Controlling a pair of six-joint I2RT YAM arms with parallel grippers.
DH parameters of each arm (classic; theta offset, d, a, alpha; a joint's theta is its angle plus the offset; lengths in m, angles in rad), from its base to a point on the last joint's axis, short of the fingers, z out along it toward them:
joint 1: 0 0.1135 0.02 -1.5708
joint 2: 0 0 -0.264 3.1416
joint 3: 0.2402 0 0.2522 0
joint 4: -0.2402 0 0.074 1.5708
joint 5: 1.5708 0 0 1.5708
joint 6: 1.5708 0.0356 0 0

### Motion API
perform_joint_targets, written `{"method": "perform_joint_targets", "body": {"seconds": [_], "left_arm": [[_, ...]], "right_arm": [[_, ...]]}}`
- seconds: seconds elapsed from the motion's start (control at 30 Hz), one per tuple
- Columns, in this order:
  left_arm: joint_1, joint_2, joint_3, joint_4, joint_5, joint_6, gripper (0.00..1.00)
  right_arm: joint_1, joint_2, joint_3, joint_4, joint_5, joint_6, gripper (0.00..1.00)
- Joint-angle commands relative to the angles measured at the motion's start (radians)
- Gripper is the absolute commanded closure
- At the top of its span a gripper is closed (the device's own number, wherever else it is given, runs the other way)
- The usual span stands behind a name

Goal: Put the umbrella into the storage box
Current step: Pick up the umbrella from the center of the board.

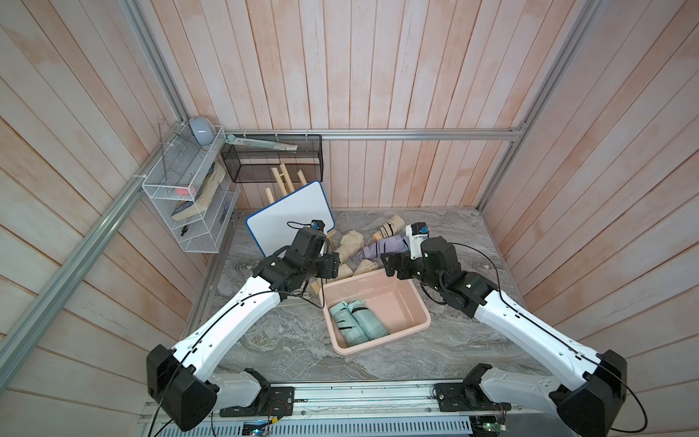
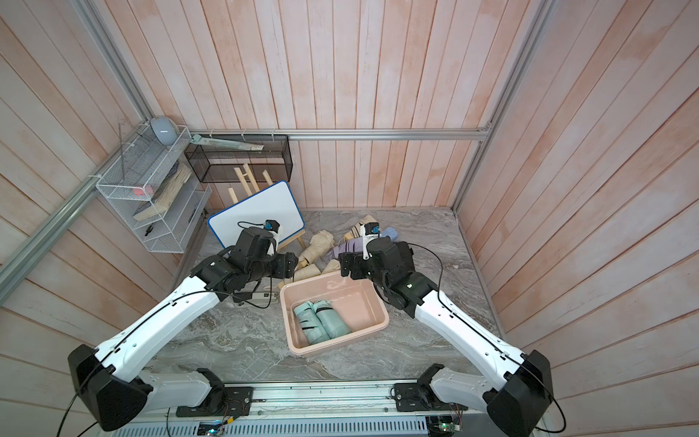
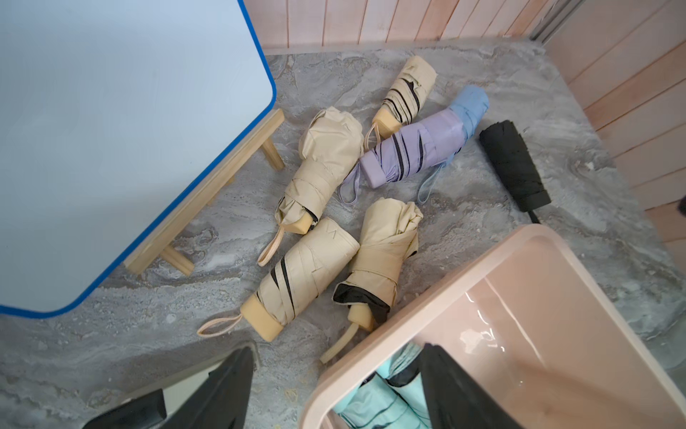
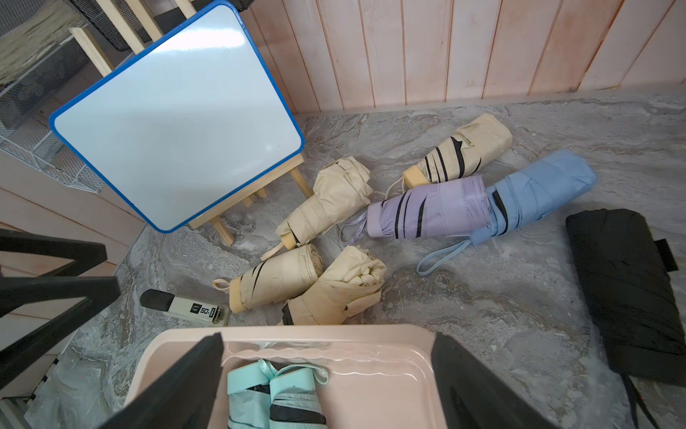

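The pale pink storage box sits mid-table with two mint folded umbrellas lying side by side in its left half. Behind it lie several loose umbrellas: beige ones, a lilac one, a light blue one and a black one. My left gripper hangs open over the box's back left rim, holding nothing. Over the back right rim my right gripper is also open and holding nothing.
A blue-framed whiteboard on a wooden easel stands at the back left. A white wire rack and a black mesh basket hang on the walls. A small white device with a black end lies left of the box.
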Motion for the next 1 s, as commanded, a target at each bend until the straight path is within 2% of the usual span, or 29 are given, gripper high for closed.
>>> {"method": "perform_joint_targets", "body": {"seconds": [0.0,0.17,0.47,0.97], "left_arm": [[0.030,0.072,0.053,-0.004,0.077,0.177,0.22],[0.058,0.230,0.124,0.012,0.068,0.276,0.22],[0.090,0.473,0.257,0.095,0.049,0.334,0.22],[0.095,0.737,0.411,0.151,0.037,0.378,0.19]], "right_arm": [[-0.043,-0.011,0.023,-0.028,-0.051,-0.031,0.07],[-0.106,-0.012,0.014,-0.017,-0.072,-0.036,0.07],[-0.154,-0.022,0.034,-0.045,-0.049,-0.064,0.09],[-0.171,-0.009,0.093,-0.099,0.038,-0.072,0.09]]}}
